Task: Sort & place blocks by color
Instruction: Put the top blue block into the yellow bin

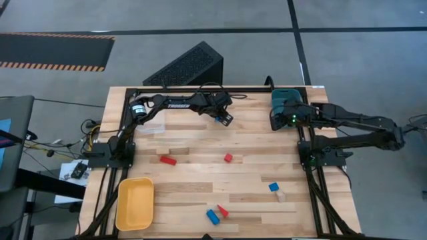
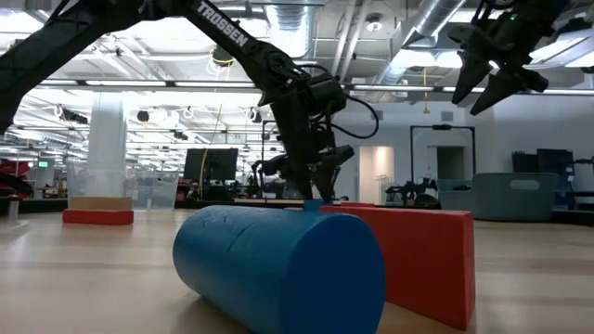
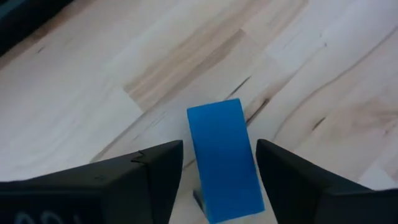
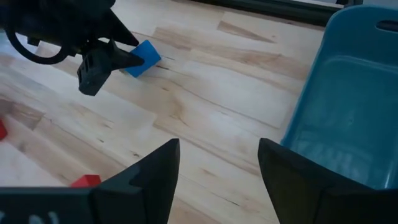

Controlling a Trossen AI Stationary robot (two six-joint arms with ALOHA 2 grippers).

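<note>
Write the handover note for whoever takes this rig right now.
Left gripper: down at the table's far middle, fingers astride a blue block standing on the wood; small gaps show either side, so no firm grip visible.
Right gripper: open, empty, raised beside the teal tray at the far right corner.
Blocks loose on the table: two red ones mid-table, a blue and a pale wooden one to the right, a blue cylinder and red wedge near the front.
Done: no blocks visible in the yellow tray.
Left: sort all of them.
</note>
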